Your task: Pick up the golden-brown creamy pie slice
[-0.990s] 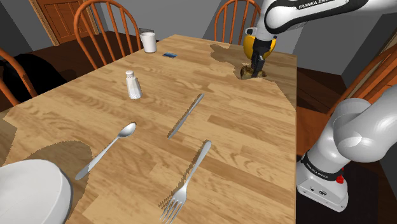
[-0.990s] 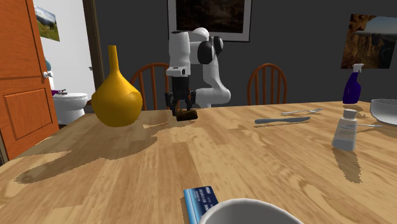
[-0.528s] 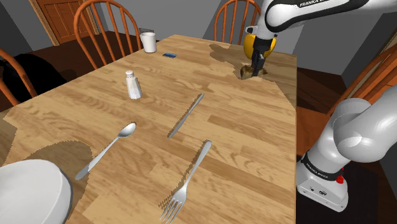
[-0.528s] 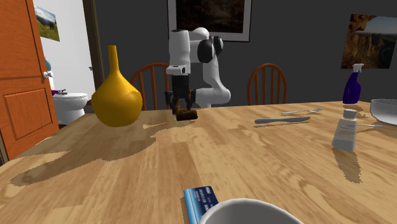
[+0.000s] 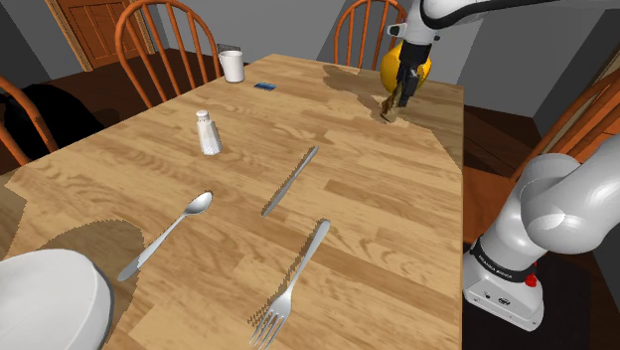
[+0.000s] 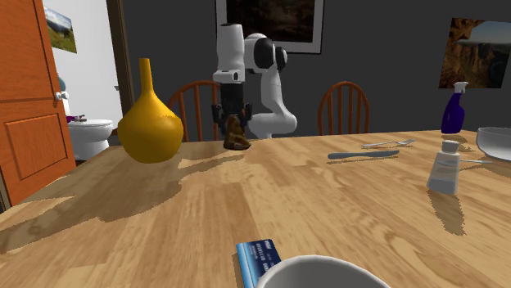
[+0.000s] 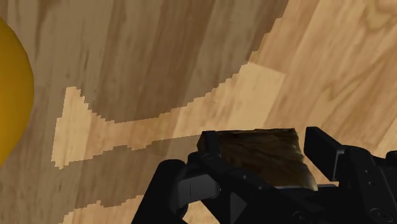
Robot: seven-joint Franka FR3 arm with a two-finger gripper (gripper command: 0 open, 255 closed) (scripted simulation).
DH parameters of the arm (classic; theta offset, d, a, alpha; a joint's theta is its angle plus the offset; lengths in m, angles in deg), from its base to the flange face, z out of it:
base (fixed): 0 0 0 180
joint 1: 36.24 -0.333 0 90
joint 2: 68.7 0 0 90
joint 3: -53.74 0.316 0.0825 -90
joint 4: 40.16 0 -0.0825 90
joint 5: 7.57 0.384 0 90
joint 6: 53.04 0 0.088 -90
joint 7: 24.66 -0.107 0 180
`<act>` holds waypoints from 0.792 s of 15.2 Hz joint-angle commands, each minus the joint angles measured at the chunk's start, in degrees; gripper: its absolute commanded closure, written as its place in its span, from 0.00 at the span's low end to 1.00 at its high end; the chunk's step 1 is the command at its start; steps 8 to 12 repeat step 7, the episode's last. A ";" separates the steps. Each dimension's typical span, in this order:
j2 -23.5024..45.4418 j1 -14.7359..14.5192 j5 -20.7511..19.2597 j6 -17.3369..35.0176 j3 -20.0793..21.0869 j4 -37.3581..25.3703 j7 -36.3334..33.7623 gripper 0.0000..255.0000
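Jaws: pinching one dark-brown wedge of pie slice (image 7: 261,154), a black finger pressed against each side.

Slice position: near the one golden-yellow, bulb-shaped vase (image 6: 150,131). It is tipped up on end over the light wooden table (image 5: 378,219). Cannot tell whether its lower tip is clear of the wood.

Count on the table, all well apart from the vase:
- one silver knife (image 5: 290,181)
- one silver fork (image 5: 293,283)
- one silver spoon (image 5: 167,235)
- one white shaker with a grey cap (image 5: 208,132)
- one white cup (image 5: 232,66)
- one small blue card (image 5: 265,87)
- one white bowl (image 5: 45,298)

Of the cutlery, the knife lies nearest the vase. The bowl lies farthest from it.
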 commanded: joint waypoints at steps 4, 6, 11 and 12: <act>-0.01 -0.22 0.31 -3.75 0.46 -3.72 -0.02 1.00; -0.01 -0.26 0.38 -4.63 0.56 -4.61 -0.01 1.00; 0.00 -0.26 0.38 -4.63 0.56 -4.62 0.00 1.00; 0.00 -0.26 0.38 -4.63 0.56 -4.62 0.00 1.00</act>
